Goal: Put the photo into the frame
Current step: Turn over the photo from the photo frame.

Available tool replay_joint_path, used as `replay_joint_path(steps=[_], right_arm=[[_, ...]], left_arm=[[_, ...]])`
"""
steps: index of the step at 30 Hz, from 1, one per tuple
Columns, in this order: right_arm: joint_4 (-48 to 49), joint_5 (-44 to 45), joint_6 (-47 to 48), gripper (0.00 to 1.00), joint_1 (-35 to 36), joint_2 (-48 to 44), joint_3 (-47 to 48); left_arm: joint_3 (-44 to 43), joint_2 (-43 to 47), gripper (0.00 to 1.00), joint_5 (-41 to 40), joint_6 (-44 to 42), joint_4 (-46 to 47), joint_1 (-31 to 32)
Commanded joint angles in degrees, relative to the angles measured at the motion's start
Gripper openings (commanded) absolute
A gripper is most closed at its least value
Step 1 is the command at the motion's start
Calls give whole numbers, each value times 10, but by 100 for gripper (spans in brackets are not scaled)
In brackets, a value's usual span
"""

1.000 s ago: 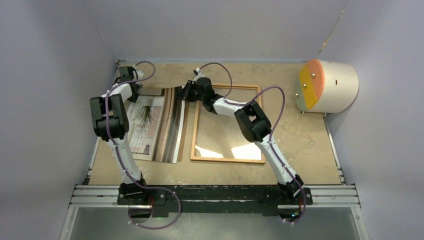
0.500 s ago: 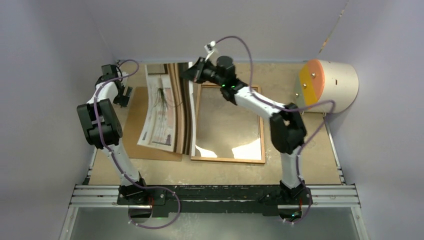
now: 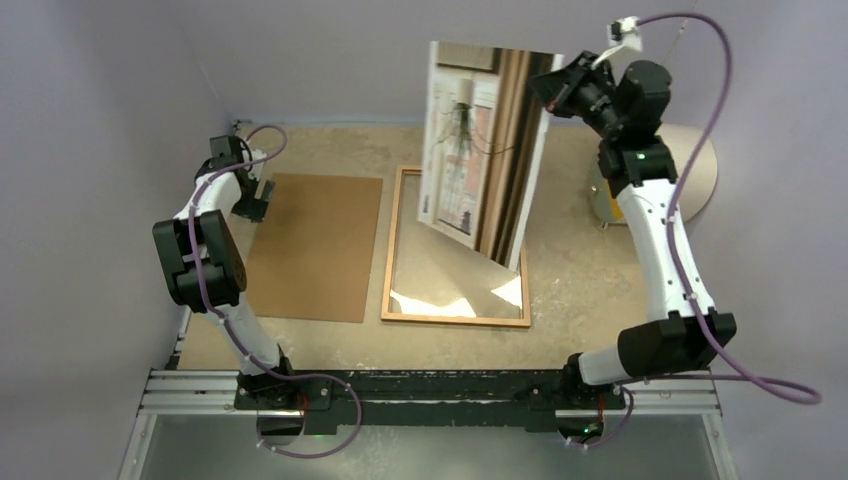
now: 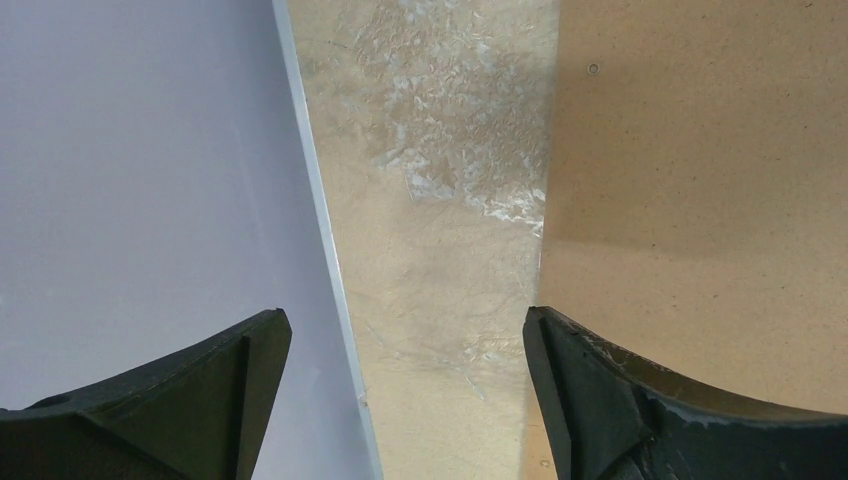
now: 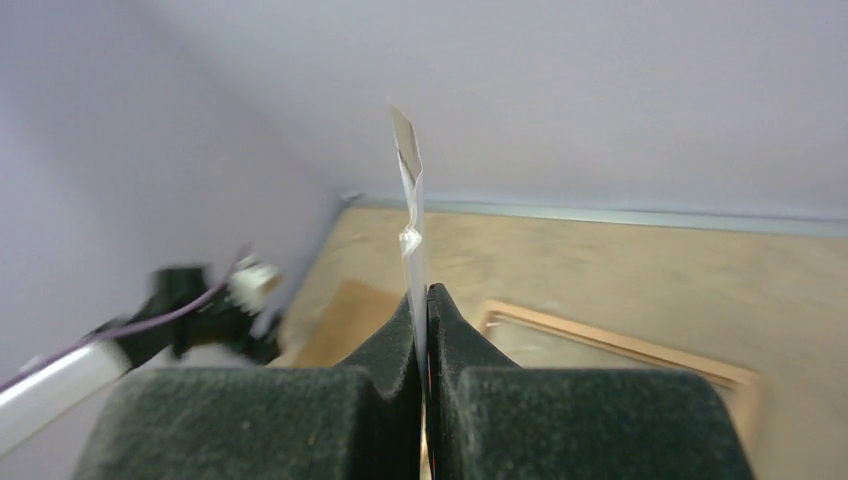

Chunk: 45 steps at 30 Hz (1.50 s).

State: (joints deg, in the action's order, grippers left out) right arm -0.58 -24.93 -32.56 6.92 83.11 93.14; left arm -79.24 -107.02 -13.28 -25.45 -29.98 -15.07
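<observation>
My right gripper (image 3: pixel 553 84) is shut on the top right corner of the photo (image 3: pixel 480 150) and holds it high, hanging over the far half of the frame (image 3: pixel 391 245). In the right wrist view the photo (image 5: pixel 410 200) shows edge-on between the shut fingers, with the frame (image 5: pixel 620 345) below on the table. The orange-brown frame lies flat mid-table with a glass pane (image 3: pixel 450 280) inside it. My left gripper (image 3: pixel 256 197) is open and empty at the far left, by the backing board's far left corner; its view shows bare table between its fingers (image 4: pixel 600 380).
The brown backing board (image 3: pixel 315 245) lies flat left of the frame; it also shows in the left wrist view (image 4: pixel 700 180). A round beige drum with an orange and grey face (image 3: pixel 640 175) stands at the far right. Walls enclose the table on three sides.
My right arm has lifted the photo off the backing board and swung it up and to the right over the frame. My left gripper has let go and stays at the board's corner.
</observation>
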Motion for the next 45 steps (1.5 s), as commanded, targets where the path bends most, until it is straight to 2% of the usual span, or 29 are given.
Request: replay_joint_path(steps=[1, 3, 6, 11, 14, 18, 20, 23, 28, 31, 34, 37, 42, 45], right_arm=[[-217, 207, 105, 0, -29, -34, 64], [-245, 284, 108, 0, -29, -30, 85], [-237, 339, 134, 0, -17, -39, 86], [-279, 511, 234, 0, 89, 5, 140], [-319, 554, 260, 0, 130, 53, 181], [-345, 633, 313, 0, 234, 119, 210], [-385, 647, 306, 0, 264, 166, 248], [-418, 596, 245, 0, 280, 210, 252], [-332, 425, 115, 0, 289, 202, 138], [-342, 331, 57, 0, 294, 246, 140], [-336, 326, -17, 0, 297, 273, 140], [-339, 259, -92, 0, 287, 286, 141], [-278, 176, -185, 0, 258, 297, 102], [-249, 218, -226, 0, 256, 292, 81]], left_arm=[[-1, 35, 93, 13, 15, 2, 2], [-2, 36, 93, 13, 12, 1, 2], [1, 39, 93, 11, 9, 2, 2], [18, 43, 93, 20, 1, 10, 2], [22, 43, 92, 24, 1, 8, 4], [23, 43, 92, 18, -1, 7, 4], [22, 44, 92, 18, -3, 7, 4], [23, 45, 92, 18, -4, 6, 4], [27, 46, 92, 21, -4, 7, 4], [27, 49, 92, 25, -5, 8, 6], [34, 53, 92, 24, -10, 13, 7], [44, 57, 92, 23, -15, 17, 8], [52, 59, 92, 24, -14, 22, 8], [54, 61, 92, 26, -13, 22, 8]])
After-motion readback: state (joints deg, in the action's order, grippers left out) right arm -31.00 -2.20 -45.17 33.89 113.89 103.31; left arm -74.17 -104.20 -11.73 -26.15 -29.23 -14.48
